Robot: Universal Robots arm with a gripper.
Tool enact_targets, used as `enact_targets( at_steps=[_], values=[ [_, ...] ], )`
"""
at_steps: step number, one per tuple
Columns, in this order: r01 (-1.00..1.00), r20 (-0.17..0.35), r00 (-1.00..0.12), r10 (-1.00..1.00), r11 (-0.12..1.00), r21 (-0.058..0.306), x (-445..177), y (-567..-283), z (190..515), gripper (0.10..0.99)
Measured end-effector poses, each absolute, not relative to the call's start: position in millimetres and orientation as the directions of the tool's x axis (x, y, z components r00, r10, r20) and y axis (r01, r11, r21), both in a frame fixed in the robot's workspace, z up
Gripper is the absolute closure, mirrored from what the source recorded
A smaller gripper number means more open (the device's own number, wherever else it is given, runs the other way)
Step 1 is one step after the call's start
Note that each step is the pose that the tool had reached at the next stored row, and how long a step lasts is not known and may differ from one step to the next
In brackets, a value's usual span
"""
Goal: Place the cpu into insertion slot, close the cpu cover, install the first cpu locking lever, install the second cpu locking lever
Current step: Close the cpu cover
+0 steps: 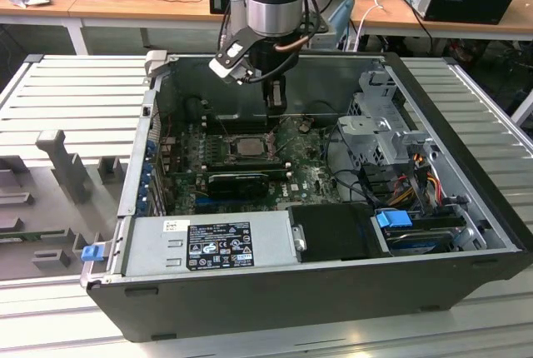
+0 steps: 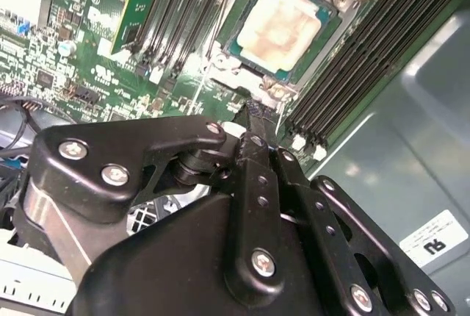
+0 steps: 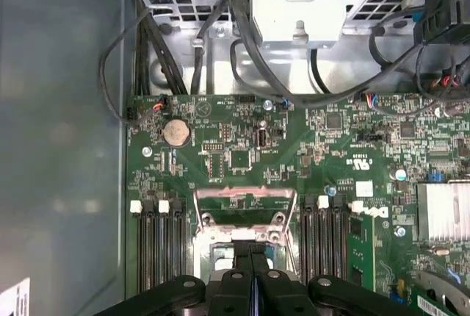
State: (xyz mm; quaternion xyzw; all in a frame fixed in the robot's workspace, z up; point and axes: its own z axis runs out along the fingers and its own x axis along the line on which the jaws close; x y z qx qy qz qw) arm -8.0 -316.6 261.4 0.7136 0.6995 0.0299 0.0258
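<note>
Above the motherboard (image 3: pixel 242 147), closed empty end effector (image 2: pixel 255 112) sits beside cpu (image 2: pixel 283 26).

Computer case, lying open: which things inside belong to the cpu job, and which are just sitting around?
For the job: cpu, seated in the insertion slot; cpu cover around it; gripper, fingers shut, at the slot's edge.
Just there: memory slots, coin battery, graphics card, power supply, cables.
</note>
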Motion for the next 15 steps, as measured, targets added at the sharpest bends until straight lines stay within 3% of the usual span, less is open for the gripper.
enact_targets(
  at_steps=[15],
  values=[
    [0.997, 0.006, 0.020, 1.000, -0.020, 0.079, 15.4, -316.1, 261.4, 0.980]
  ],
)
